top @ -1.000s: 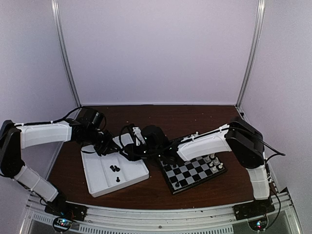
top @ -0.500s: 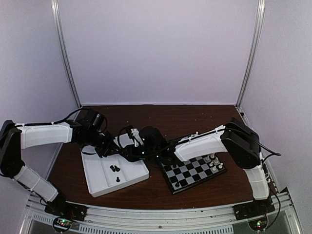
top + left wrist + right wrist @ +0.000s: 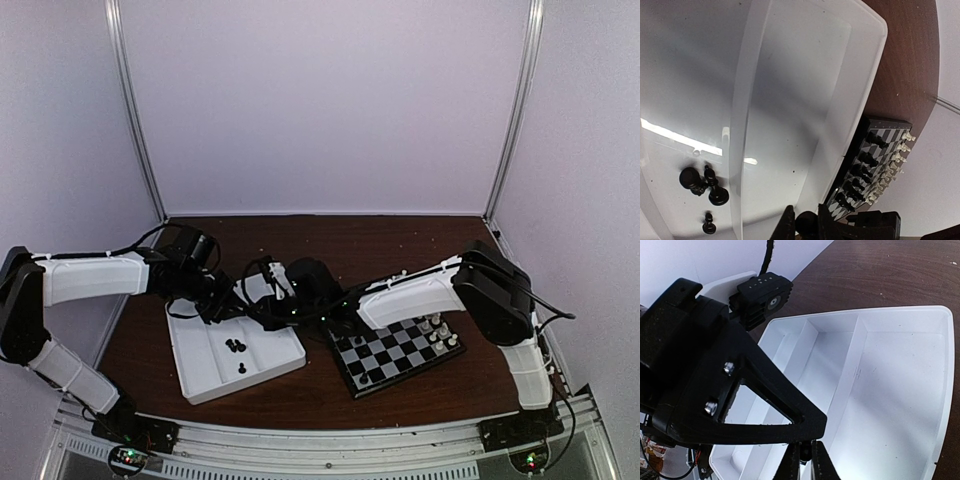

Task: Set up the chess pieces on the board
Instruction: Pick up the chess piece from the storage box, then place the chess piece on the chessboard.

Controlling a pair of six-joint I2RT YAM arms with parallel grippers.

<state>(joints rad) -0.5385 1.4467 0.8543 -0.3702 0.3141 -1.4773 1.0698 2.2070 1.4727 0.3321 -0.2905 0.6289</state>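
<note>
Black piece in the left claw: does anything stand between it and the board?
The white tray's side wall lies between the black piece, held in the left claw, and the board. The right claw hangs close by.

From above, left gripper (image 3: 222, 308) and right gripper (image 3: 268, 312) merge into one dark tangle, fingertips lost. Each wrist view's bottom edge crops its fingers (image 3: 791, 464), and the black chess piece (image 3: 806, 223) pinched in the left pair.
</note>
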